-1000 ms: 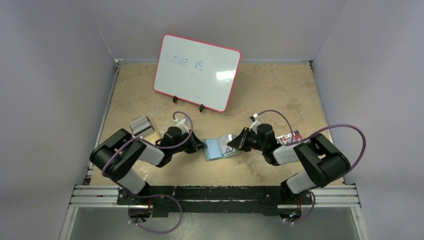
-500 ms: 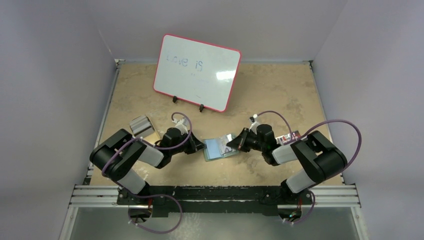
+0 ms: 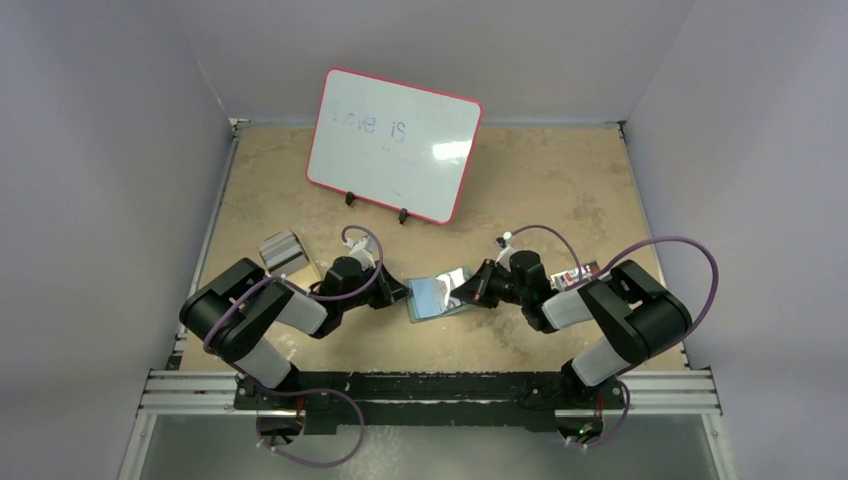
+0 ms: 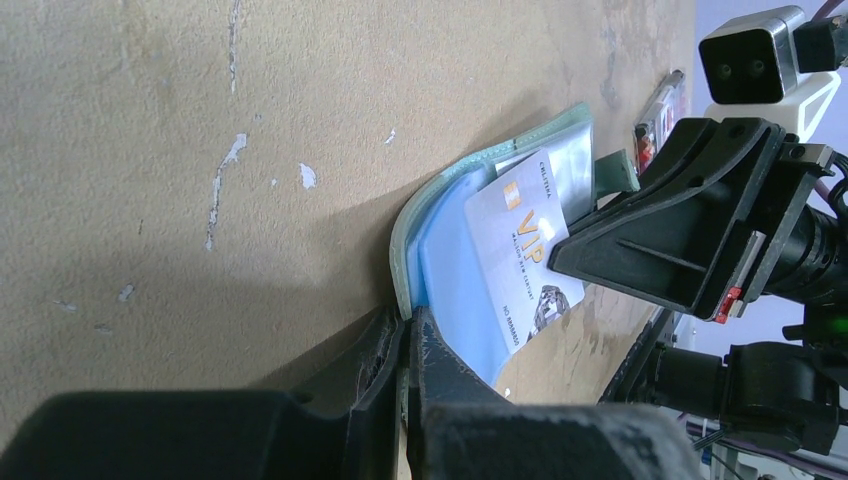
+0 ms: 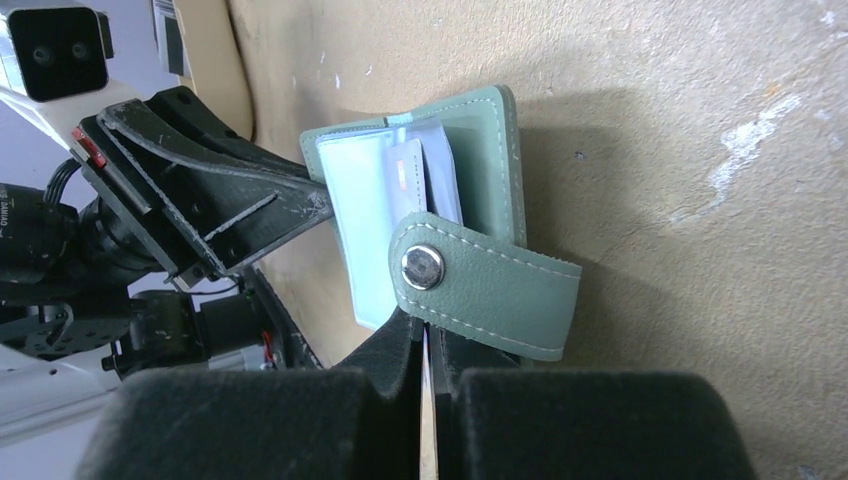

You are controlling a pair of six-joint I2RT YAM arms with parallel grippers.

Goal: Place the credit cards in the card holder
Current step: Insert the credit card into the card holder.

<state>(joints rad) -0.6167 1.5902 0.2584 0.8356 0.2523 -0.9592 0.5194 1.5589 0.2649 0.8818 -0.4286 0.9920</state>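
The sage-green card holder (image 3: 426, 307) lies open on the table between both arms. My left gripper (image 3: 404, 297) is shut on its left edge; in the left wrist view the jaws (image 4: 408, 335) pinch the green rim (image 4: 400, 235). My right gripper (image 3: 468, 291) is shut on a whitish "VIP" credit card (image 4: 522, 252) whose far end sits among the holder's blue pockets. In the right wrist view the card's thin edge runs between the jaws (image 5: 425, 345), under the snap strap (image 5: 490, 290). A red-and-white package lies on the table beside the right arm.
A pink-framed whiteboard (image 3: 393, 145) stands at the back. A silver ribbed metal case (image 3: 283, 250) lies left of the left arm. The walls of the enclosure close in the table on three sides.
My right gripper has moved a little to the left with the card, pushing it further over the open holder. The left gripper has held still on the holder's edge.
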